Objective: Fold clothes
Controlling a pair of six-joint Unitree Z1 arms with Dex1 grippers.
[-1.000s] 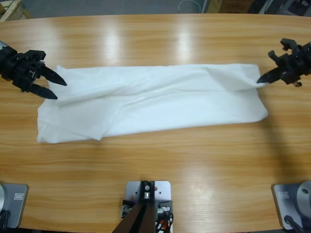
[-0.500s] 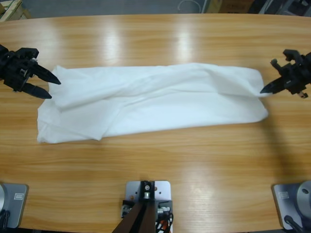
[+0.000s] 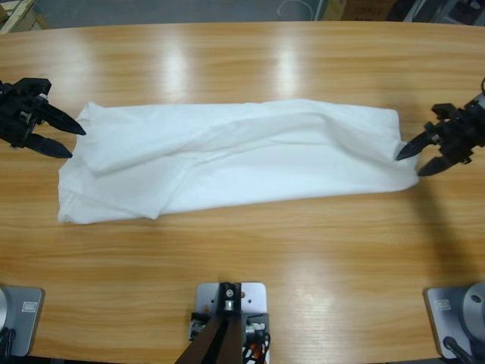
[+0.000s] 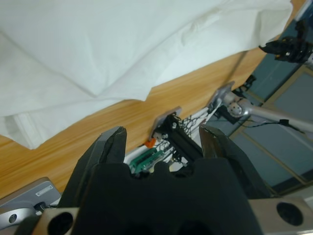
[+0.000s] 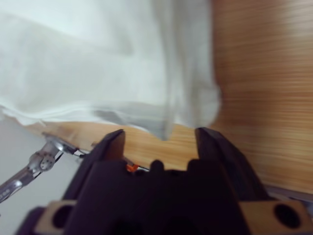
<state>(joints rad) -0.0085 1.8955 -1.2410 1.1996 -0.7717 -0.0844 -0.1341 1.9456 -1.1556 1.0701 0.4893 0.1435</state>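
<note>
No text, label, brand, number or sign can be read in any of the three views. The white T-shirt (image 3: 235,155) shows no legible print, the wooden bench (image 3: 242,258) bears no markings, and neither end effector carries a readable label.

It looks like a robot lab: a long wooden tabletop (image 3: 242,250), grey-blue wall panels (image 4: 288,103) and loose cables (image 4: 286,125) behind it.
</note>
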